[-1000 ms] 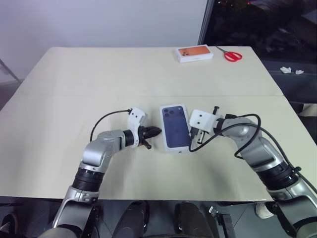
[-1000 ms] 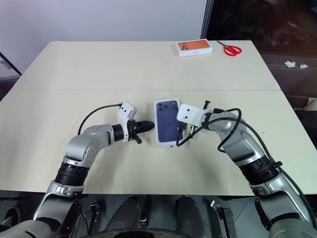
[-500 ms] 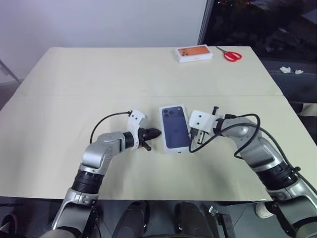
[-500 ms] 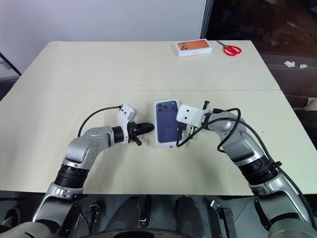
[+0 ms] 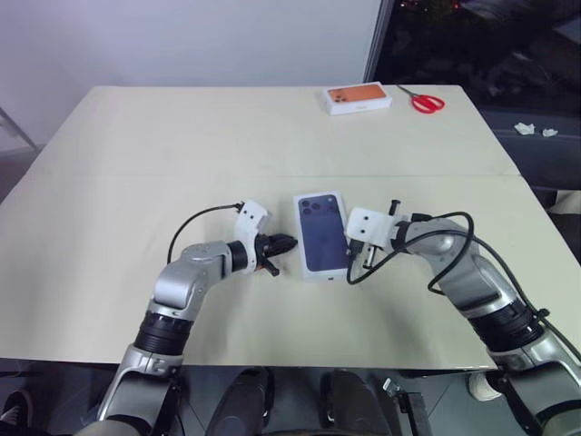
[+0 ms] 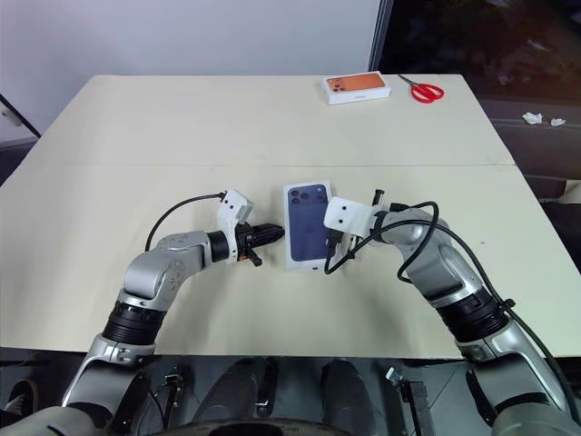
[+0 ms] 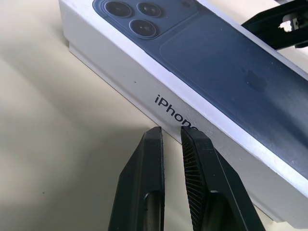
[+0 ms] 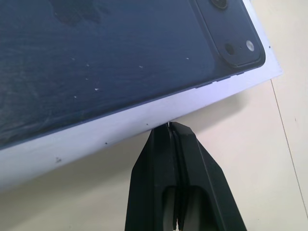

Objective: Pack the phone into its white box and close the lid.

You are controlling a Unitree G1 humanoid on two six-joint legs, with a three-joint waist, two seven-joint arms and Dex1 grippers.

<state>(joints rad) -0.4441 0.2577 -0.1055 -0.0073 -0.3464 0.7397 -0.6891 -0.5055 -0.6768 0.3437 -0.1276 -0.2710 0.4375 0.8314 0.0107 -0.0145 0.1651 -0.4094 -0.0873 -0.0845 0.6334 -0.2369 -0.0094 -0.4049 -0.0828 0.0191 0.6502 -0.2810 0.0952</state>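
The lid (image 5: 322, 234), white with a dark blue phone print on top, lies flat over the white box (image 7: 120, 72) in the middle of the table. The phone is hidden. My left gripper (image 5: 289, 242) lies low on the table at the box's left side. Its fingers (image 7: 151, 144) are almost together with only a thin slit between them, nothing held, and their tips rest at the white side wall by the printed lettering. My right gripper (image 5: 355, 252) is shut and empty. Its tip (image 8: 169, 126) meets the lower edge of the box's right side.
An orange-topped box (image 5: 358, 97) and red scissors (image 5: 425, 102) lie at the table's far right edge. A seam (image 5: 182, 175) crosses the tabletop behind the box. Cables loop from both wrists over the table.
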